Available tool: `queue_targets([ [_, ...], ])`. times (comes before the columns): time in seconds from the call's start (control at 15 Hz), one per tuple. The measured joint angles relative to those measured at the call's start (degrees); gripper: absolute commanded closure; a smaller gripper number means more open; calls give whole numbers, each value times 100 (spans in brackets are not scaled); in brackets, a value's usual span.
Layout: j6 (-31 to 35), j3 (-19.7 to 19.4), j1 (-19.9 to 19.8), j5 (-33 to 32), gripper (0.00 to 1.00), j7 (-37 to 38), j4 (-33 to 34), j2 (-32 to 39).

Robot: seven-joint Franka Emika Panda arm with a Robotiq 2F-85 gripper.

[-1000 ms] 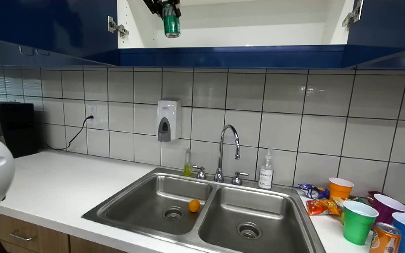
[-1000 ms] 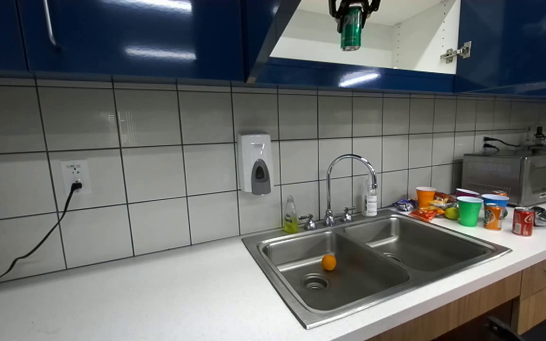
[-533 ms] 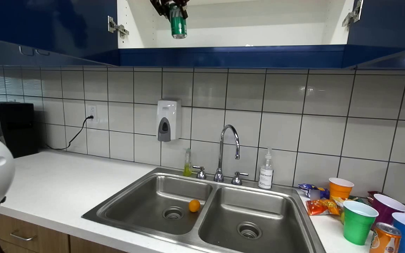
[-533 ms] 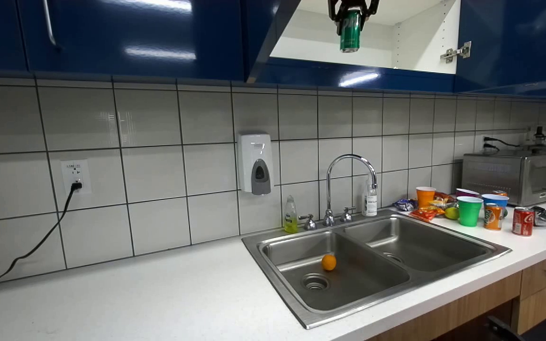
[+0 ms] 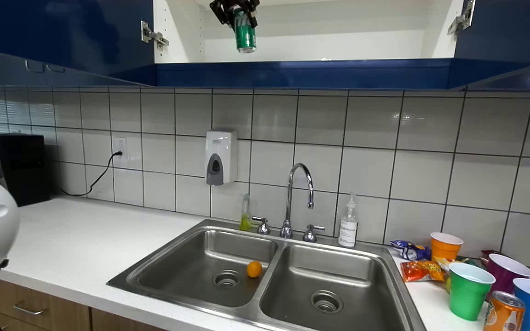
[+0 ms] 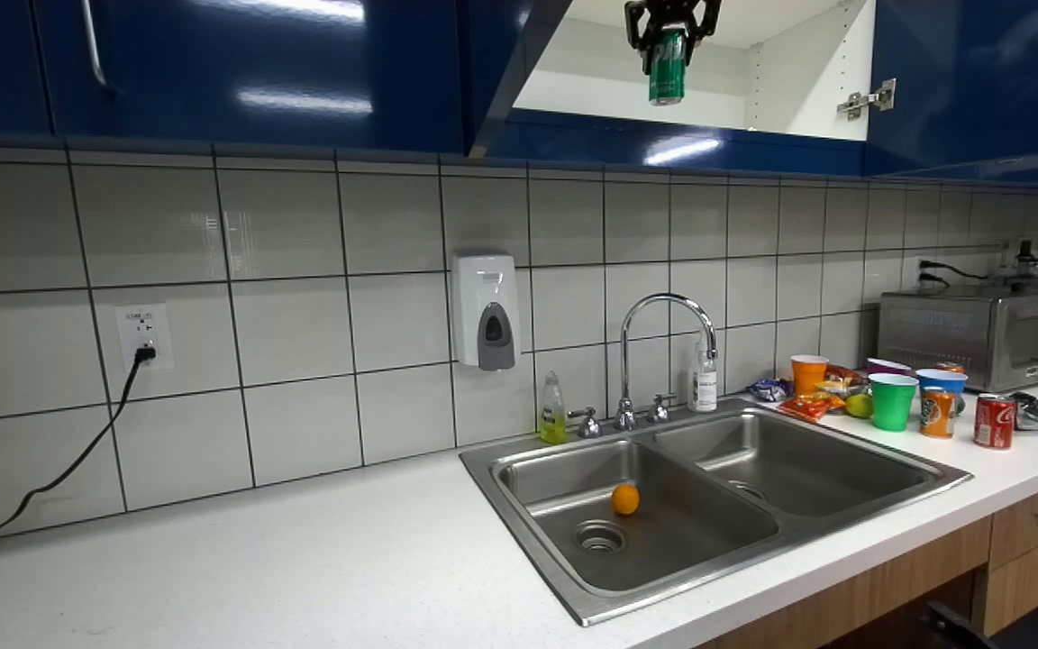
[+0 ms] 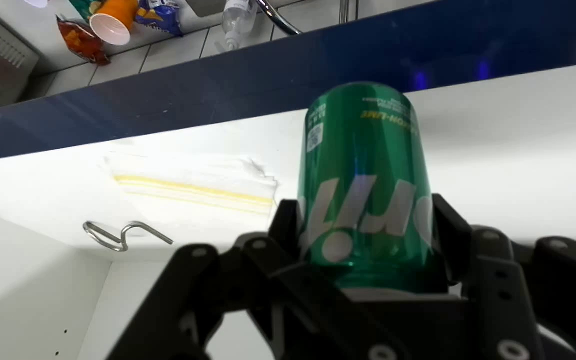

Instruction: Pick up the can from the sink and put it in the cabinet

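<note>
The green can (image 5: 245,39) is held nearly upright in the open cabinet (image 5: 302,73), above the lower blue edge in both exterior views. It also shows in an exterior view (image 6: 667,77) and in the wrist view (image 7: 363,145). My gripper (image 5: 245,19) is shut on the can's upper part, one finger on each side, as the wrist view (image 7: 368,225) shows. The can's lower end hangs free below the fingers. How far it is above the cabinet floor (image 7: 513,170) I cannot tell. The steel sink (image 6: 537,559) stands below, with a small orange round object (image 6: 624,498) in one basin.
A bag with a yellow stripe (image 7: 193,187) and a bent metal wire (image 7: 125,234) lie on the cabinet floor. Open doors with hinges (image 5: 154,36) flank the opening. Faucet (image 5: 289,197), soap dispenser (image 5: 221,156), cups (image 5: 469,294) and an orange can (image 5: 504,312) are below.
My gripper has moved right and slightly down with the can in an exterior view, farther from the cabinet's side wall. The can also sits slightly lower in both exterior views.
</note>
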Motion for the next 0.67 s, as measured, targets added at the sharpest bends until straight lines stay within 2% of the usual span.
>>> queue_targets([
  [0.67,73,-168,0,-6,60,0,571,585],
])
